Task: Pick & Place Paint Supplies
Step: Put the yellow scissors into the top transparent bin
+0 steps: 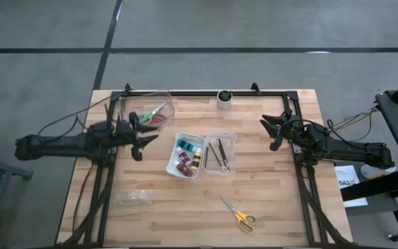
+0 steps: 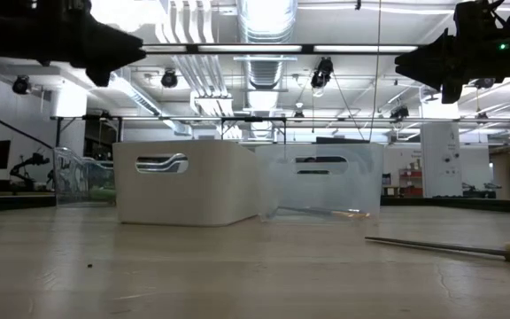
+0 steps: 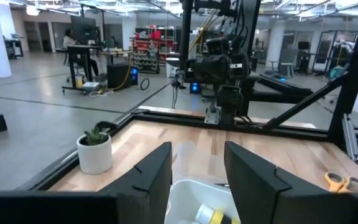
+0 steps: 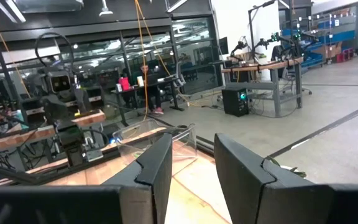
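Several paint bottles (image 1: 184, 155) lie in a white bin (image 1: 174, 160) at mid-table. Thin dark brushes (image 1: 218, 153) lie in the clear bin (image 1: 231, 141) beside it. Yellow-handled scissors (image 1: 239, 216) lie flat on the wood near the front edge. My left gripper (image 1: 141, 138) hovers open just left of the white bin, pointing level toward it; the bin's rim (image 3: 188, 186) shows between its fingers (image 3: 157, 177). My right gripper (image 1: 273, 131) hangs open over the table's right part, nothing between its fingers (image 4: 157, 168).
A clear container (image 1: 159, 105) holding green and red items stands at the far left. A white cup with a small plant (image 1: 224, 97) sits at the far edge. A clear plastic piece (image 1: 131, 199) lies near the front left. A black frame (image 1: 206, 92) borders the table.
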